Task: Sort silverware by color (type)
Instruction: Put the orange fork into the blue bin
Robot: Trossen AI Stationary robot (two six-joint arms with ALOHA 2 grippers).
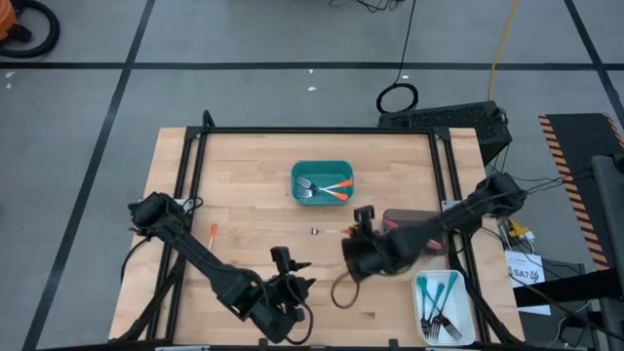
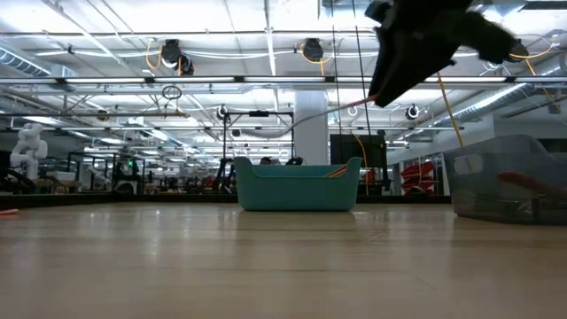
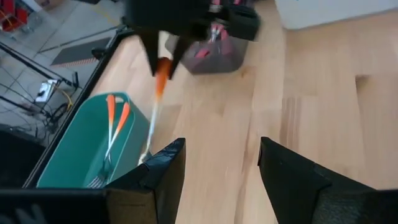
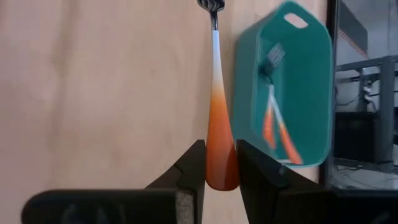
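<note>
Wooden table holding teal plastic bin with two orange forks inside, white tray with blue forks at right edge. Right gripper pinching orange-handled metal fork by handle end, tines pointing away, fork lying just beside bin, long side along it. Left gripper hanging part open, holding nothing, farther from bin. Orange fork waiting near left side.

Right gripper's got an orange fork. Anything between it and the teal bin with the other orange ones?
Nothing visible. The right gripper holds the orange fork over bare table beside the teal bin. The left gripper is open, back near the table's front edge.
</note>
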